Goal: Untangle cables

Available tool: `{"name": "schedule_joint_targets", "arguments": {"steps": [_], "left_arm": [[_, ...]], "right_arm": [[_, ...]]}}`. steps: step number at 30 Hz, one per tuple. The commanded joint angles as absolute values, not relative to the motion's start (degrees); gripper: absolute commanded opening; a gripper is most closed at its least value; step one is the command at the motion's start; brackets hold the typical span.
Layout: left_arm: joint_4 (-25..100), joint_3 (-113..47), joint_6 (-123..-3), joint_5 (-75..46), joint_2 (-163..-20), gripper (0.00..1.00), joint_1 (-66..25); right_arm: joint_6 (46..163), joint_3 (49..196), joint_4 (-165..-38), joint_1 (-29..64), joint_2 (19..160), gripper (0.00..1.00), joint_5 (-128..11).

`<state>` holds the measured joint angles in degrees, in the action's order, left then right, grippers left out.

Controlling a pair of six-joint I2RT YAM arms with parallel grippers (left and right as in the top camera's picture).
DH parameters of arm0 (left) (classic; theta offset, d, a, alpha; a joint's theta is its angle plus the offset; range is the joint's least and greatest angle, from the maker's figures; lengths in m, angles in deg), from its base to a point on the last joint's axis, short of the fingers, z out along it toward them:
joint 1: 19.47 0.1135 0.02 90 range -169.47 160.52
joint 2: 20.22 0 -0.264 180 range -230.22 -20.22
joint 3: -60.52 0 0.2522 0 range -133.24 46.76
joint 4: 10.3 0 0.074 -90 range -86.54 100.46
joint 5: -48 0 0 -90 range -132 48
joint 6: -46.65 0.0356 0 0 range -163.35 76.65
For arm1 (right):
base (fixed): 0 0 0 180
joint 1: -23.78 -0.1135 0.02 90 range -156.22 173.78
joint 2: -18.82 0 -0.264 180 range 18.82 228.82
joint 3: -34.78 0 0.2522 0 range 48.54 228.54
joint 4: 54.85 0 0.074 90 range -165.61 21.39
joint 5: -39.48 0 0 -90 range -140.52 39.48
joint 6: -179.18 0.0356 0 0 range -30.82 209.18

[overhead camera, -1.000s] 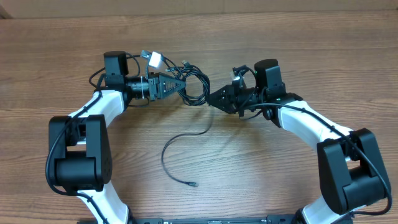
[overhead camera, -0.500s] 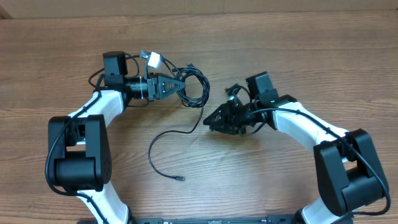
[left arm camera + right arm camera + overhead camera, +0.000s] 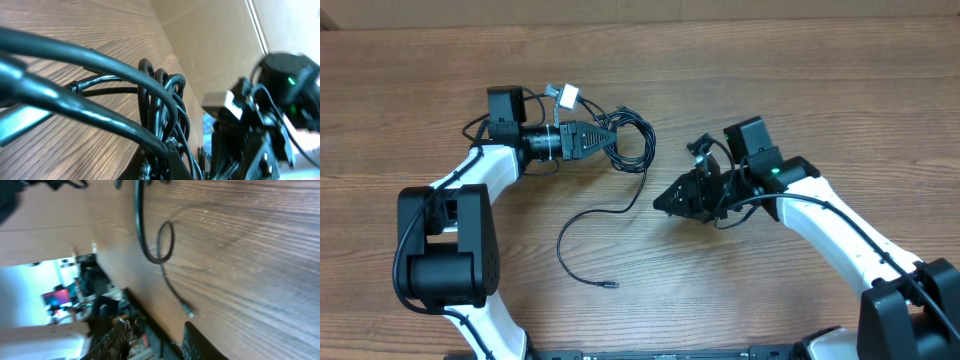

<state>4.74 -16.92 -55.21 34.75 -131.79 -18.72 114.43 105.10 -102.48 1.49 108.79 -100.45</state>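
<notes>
The cables are thin black cords. A tangled bundle of loops [image 3: 632,142] lies at the back centre, with a white plug [image 3: 567,97] beside it. My left gripper [image 3: 607,137] is shut on this bundle, and the loops fill the left wrist view [image 3: 160,100] right at the jaws [image 3: 167,162]. One loose strand [image 3: 565,235] runs from the bundle toward the front and ends in a small plug tip [image 3: 611,286]. My right gripper [image 3: 660,203] is near this strand's upper part, open and empty [image 3: 155,327]. The strand [image 3: 150,255] and its tip [image 3: 190,314] lie on the wood ahead of it.
The wooden table [image 3: 770,290] stretches around both arms. Thicker black robot wires hang by the left arm's base [image 3: 475,125]. A cardboard wall [image 3: 720,10] borders the table's far edge.
My right gripper has moved from the bundle toward the front and slightly right. The loose strand was already out, and its tip shifted left. My left gripper stayed on the bundle.
</notes>
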Motion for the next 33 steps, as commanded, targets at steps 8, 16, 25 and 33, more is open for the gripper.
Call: {"name": "schedule_joint_targets", "arguments": {"steps": [8, 16, 25, 33], "left_arm": [[4.67, -17.09, -61.66, 32.32, -131.87, 0.04, -18.85], [4.63, -17.09, -61.66, 32.30, -131.87, 0.04, -18.85], [4.63, -17.09, -61.66, 32.30, -131.87, 0.04, -18.85], [4.50, -17.09, -61.66, 32.30, -131.87, 0.04, -18.85]], "right_arm": [[129.21, 103.96, -95.55, -11.69, 108.58, 0.40, -69.35], [136.68, 103.96, -89.38, -18.81, 108.62, 0.44, -55.58], [142.06, 103.96, -85.93, -19.62, 111.07, 0.37, -50.16], [145.14, 103.96, -85.03, -20.67, 115.85, 0.35, -50.21]]}}
